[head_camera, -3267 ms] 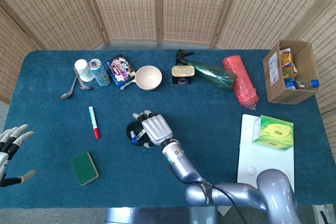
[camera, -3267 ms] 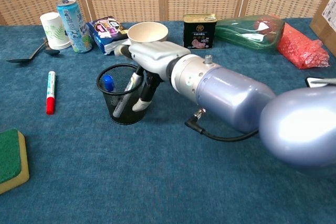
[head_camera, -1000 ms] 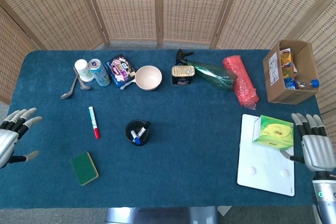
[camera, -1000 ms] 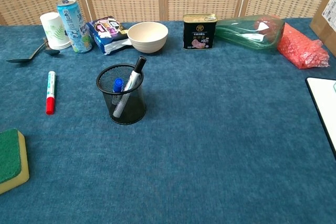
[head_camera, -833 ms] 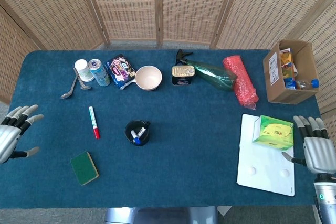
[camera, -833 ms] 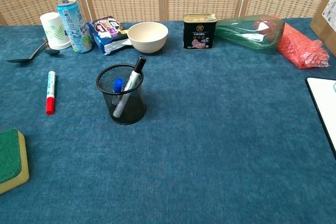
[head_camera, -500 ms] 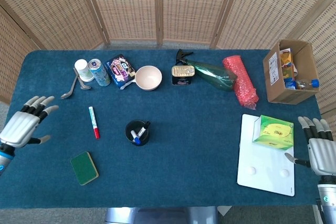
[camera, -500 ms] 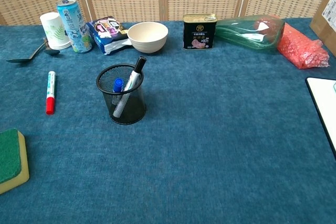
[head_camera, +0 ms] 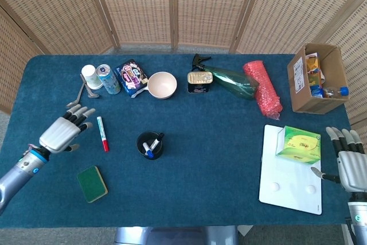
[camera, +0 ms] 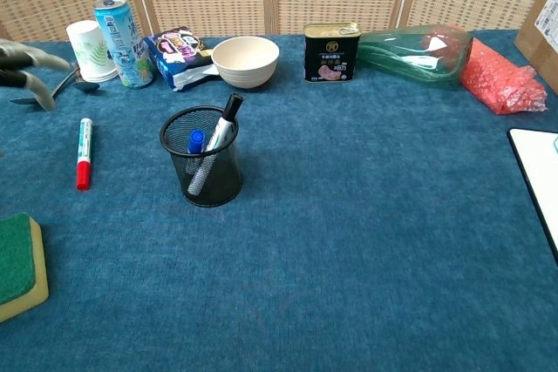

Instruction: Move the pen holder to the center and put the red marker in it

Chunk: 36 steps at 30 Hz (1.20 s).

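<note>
Left hand [head_camera: 64, 131] is hovering just left of the red marker [head_camera: 102, 133], fingers spread, holding nothing. Marker is lying flat on the blue felt-like table cover [head_camera: 218, 159], white barrel, red cap toward the robot, slim and round, so likely to roll. To do this step well: come down over the barrel's middle, pinch across its width, lift clear before swinging right. Pen holder [head_camera: 150, 144] is standing upright near the table's centre, black wire mesh, cylindrical, with a blue pen and a black-capped pen leaning inside; drop the marker in on the free side. Right hand [head_camera: 351, 166] is idling at the far right beside the white board [head_camera: 289, 187], fingers apart, empty.
</note>
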Motion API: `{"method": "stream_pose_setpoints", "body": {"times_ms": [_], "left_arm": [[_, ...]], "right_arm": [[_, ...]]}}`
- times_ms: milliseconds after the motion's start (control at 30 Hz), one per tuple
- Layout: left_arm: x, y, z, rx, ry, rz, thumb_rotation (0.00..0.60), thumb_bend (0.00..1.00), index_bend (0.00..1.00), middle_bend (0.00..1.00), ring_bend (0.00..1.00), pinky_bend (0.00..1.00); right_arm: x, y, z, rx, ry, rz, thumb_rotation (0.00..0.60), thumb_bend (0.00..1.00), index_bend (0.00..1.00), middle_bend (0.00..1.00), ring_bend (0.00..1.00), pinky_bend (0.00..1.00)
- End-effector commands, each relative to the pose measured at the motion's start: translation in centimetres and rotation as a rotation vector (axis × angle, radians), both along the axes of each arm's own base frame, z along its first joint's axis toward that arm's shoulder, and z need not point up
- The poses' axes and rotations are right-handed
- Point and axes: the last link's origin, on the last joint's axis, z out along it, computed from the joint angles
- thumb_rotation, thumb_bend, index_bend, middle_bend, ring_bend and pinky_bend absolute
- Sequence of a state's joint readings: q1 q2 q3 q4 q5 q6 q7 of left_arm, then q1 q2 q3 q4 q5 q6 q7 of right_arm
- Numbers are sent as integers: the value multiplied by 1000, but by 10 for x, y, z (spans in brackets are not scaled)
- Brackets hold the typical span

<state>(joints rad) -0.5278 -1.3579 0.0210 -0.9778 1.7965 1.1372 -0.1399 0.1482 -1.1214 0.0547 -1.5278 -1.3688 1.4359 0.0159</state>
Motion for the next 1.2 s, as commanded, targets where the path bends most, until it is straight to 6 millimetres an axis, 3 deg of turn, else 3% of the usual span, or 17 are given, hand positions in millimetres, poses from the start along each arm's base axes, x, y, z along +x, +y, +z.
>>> {"method": "stream_pose_setpoints", "body": {"times_ms": [33, 467, 633, 833, 967, 1200], "left_arm": [[5, 7, -20, -26, 51, -11, 600, 155, 309, 0, 0, 13], [36, 21, -55, -47, 136, -91, 600, 371, 354, 0, 0, 19], [44, 21, -60, -49, 135, -101, 600, 387, 356, 0, 0, 18], [44, 16, -58, -57, 151, -115, 600, 390, 354, 0, 0, 19], [40, 15, -54, -56, 161, -109, 600, 390, 420, 0, 0, 16], [30, 16, -51, -43, 181, -95, 600, 391, 442, 0, 0, 13]], "right_arm": [[0, 0, 0, 1, -7, 1, 537, 0, 0, 0, 0, 1], [-2, 1, 5, -8, -41, -6, 537, 0, 0, 0, 0, 1], [-3, 1, 7, -14, -47, -8, 538, 0, 0, 0, 0, 1], [-4, 0, 7, -18, -58, -13, 538, 0, 0, 0, 0, 1], [-4, 1, 7, -15, -65, -11, 543, 0, 0, 0, 0, 1], [-3, 1, 6, -16, -66, -13, 544, 0, 0, 0, 0, 1]]}}
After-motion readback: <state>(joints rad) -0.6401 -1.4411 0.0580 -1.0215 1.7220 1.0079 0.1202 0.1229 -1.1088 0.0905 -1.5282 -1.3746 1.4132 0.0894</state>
